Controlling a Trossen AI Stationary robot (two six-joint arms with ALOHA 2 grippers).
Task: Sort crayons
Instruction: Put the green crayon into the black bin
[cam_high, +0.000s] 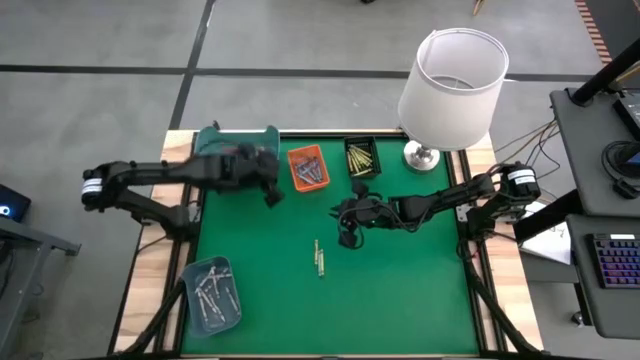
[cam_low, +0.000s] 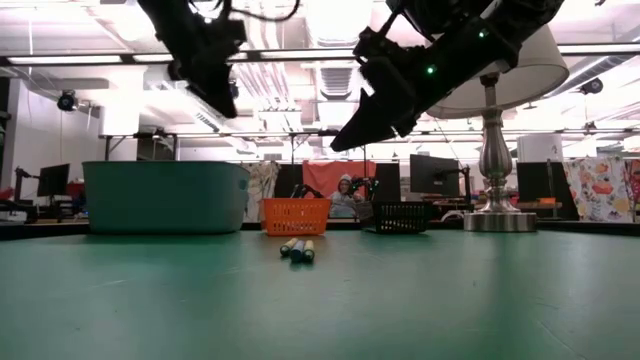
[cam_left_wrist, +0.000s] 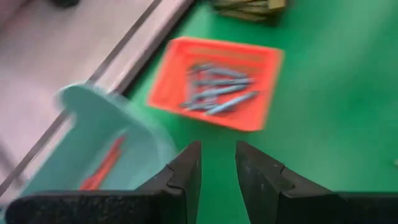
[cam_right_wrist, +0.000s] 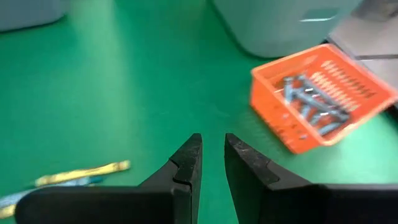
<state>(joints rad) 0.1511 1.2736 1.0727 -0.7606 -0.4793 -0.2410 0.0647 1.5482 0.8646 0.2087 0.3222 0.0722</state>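
Observation:
Loose crayons (cam_high: 319, 258) lie flat in the middle of the green mat; a yellow one (cam_right_wrist: 81, 173) shows in the right wrist view. My left gripper (cam_left_wrist: 217, 165) hovers open between the teal tray (cam_high: 235, 140) and the orange tray (cam_high: 307, 167), with nothing between its fingers. A red-orange crayon (cam_left_wrist: 102, 165) lies in the teal tray, and blue-grey crayons (cam_left_wrist: 217, 93) lie in the orange one. My right gripper (cam_right_wrist: 213, 155) hangs above the mat's middle (cam_high: 347, 215), narrowly open and empty, on the far side of the loose crayons.
A black tray (cam_high: 361, 157) with yellow-green crayons stands at the far edge, right of the orange tray. A clear tray (cam_high: 212, 293) with silvery crayons sits at the near left. A white-shaded lamp (cam_high: 450, 85) stands at the far right corner.

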